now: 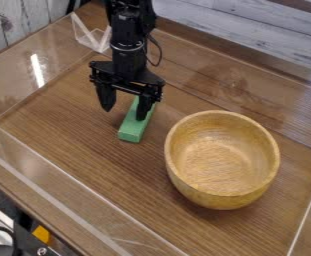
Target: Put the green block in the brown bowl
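Gripper [127, 101], black and two-fingered, hangs pointing down over the far end of the small bright green rectangular block [134, 125], jaws spread wide and holding nothing, apparently lined up to straddle it for a grasp. Block lies flat on the wooden table [64, 150], just left of the round tan wooden bowl [222, 157], which is empty.
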